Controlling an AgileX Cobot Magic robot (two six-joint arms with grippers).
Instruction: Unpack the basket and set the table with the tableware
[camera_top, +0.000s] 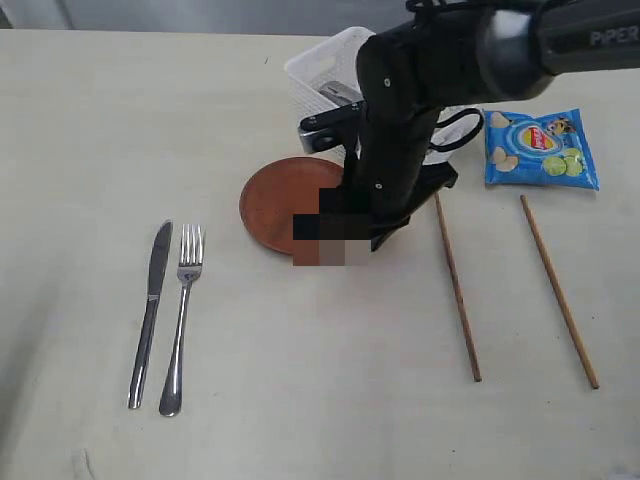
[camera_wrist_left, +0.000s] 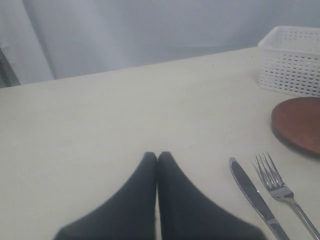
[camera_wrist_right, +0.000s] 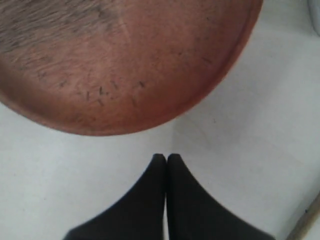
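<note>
My right claw (camera_wrist_right: 166, 157) is pinched shut on nothing, its tips just beside the rim of the reddish-brown plate (camera_wrist_right: 125, 60) — flat on the surface (camera_top: 330, 420), near the white basket (camera_top: 320, 75). My left claw (camera_wrist_left: 157, 156) is closed too, empty — knife (camera_wrist_left: 252, 192) and fork (camera_wrist_left: 280, 187) lie nearby.

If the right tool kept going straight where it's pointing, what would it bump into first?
Probably the reddish-brown plate: the shut right tool points at its near rim. It might touch the table just short of it; depth is unclear.
</note>
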